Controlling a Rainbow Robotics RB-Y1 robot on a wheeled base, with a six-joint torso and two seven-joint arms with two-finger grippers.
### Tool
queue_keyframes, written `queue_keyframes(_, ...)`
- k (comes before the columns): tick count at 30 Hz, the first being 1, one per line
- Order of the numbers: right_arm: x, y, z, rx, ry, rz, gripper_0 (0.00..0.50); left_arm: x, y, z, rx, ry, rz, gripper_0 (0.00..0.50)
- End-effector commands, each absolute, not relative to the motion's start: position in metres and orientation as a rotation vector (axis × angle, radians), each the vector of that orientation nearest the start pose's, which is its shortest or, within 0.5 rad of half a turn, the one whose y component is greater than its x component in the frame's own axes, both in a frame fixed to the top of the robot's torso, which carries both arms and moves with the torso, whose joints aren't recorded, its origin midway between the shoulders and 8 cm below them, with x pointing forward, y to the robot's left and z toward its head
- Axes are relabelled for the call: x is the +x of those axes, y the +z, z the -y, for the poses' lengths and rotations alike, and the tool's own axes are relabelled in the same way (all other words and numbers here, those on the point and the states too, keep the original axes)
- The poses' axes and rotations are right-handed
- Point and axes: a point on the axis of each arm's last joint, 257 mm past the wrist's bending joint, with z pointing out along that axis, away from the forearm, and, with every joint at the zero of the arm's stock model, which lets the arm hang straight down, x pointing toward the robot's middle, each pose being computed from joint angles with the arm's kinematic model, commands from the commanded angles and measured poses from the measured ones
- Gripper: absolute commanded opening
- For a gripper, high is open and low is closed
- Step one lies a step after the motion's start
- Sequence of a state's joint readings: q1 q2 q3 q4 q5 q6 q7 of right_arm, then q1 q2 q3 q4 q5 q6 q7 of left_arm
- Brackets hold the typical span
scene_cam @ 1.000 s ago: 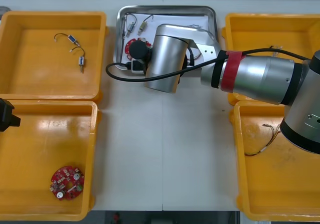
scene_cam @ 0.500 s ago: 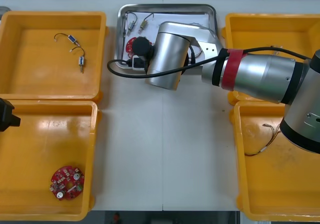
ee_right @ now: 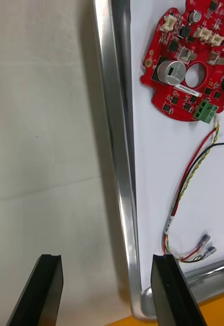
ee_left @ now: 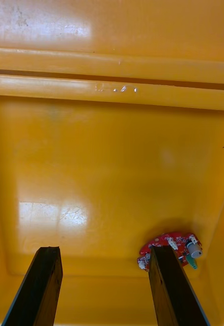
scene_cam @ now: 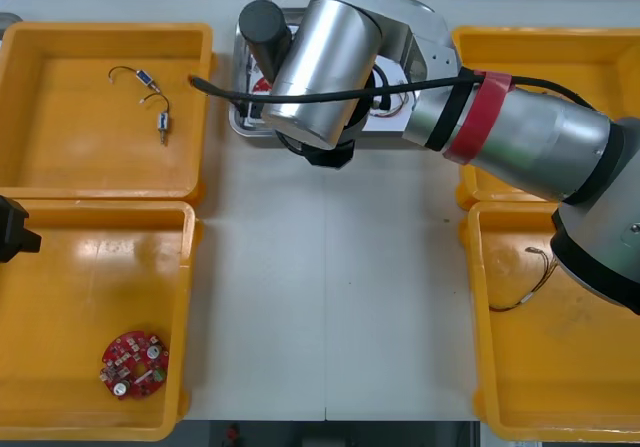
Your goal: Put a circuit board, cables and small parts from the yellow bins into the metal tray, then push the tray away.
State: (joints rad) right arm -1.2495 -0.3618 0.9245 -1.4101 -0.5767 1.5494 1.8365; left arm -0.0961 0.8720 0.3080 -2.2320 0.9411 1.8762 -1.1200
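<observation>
The metal tray (scene_cam: 238,119) lies at the table's far middle, white inside. My right arm's silver wrist (scene_cam: 325,57) hangs over it and hides most of it. In the right wrist view my right gripper (ee_right: 107,290) is open, its fingers astride the tray's rim (ee_right: 117,153) with nothing held. Beyond them, inside the tray, lie a round red circuit board (ee_right: 188,66) and a red and yellow cable (ee_right: 193,173). My left gripper (ee_left: 104,290) stands open over the near left yellow bin (scene_cam: 60,217), where another red circuit board (ee_left: 170,249) lies.
The far left bin (scene_cam: 30,37) holds small metal parts (scene_cam: 150,92). The near left bin's board (scene_cam: 134,363) sits by its front wall. A thin cable (scene_cam: 530,272) lies in the near right bin (scene_cam: 475,297). A black cable (scene_cam: 330,94) runs along my right wrist.
My right arm has swung toward the table's far side and its wrist now covers most of the tray. The tray's near edge has hardly shifted. The left arm has not moved.
</observation>
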Motion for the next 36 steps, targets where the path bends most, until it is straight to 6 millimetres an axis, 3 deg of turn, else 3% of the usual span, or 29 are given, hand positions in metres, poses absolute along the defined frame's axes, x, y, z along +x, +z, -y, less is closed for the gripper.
queue_keyframes(1,0.517,-0.129,0.002,-1.642,-0.541,-1.977,0.5,0.353,-0.154,-0.382,0.003,0.055,-2.679,0.5)
queue_keyframes(8,0.476,-0.119,0.04,-1.526,-0.441,-2.12,0.5,0.353,-0.154,-0.382,0.003,0.055,-2.679,0.5)
queue_keyframes(16,0.47,-0.095,0.071,-1.164,-0.174,-2.206,0.5,0.353,-0.154,-0.382,0.003,0.055,-2.679,0.5)
queue_keyframes(20,0.463,-0.087,0.099,-0.962,-0.105,-2.242,0.5,0.353,-0.154,-0.382,0.003,0.055,-2.679,0.5)
queue_keyframes(31,0.43,-0.102,0.177,-0.544,0.006,-2.376,0.5,0.353,-0.154,-0.382,0.003,0.055,-2.679,0.5)
queue_keyframes(36,0.432,-0.088,0.201,-0.358,0.075,-2.381,0.5,0.353,-0.154,-0.382,0.003,0.055,-2.679,0.5)
